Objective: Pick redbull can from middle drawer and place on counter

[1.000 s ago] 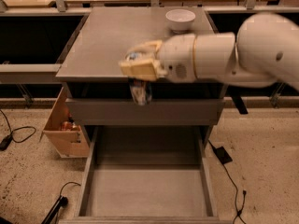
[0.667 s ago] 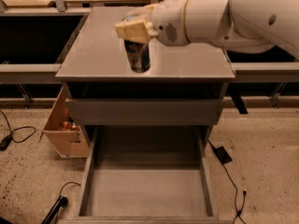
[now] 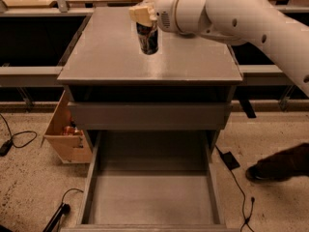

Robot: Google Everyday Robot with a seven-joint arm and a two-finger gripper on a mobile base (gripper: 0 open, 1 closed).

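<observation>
The redbull can (image 3: 147, 40) is a dark slim can held upright over the counter (image 3: 111, 57), near its middle back; its base is well above the grey top. My gripper (image 3: 145, 19) comes in from the right on the white arm (image 3: 241, 13) and is shut on the can's top, its tan fingers (image 3: 140, 13) covering the lid. The middle drawer (image 3: 152, 197) is pulled out below, its flat grey floor bare.
A shut drawer with a plain grey front (image 3: 149, 116) sits above the open one. A wooden box (image 3: 67, 129) stands on the floor at the left. Cables (image 3: 19, 139) lie on the floor. A dark shoe (image 3: 280, 166) is at the right.
The gripper with the can has risen from in front of the upper drawer to above the counter and moved further back over its top.
</observation>
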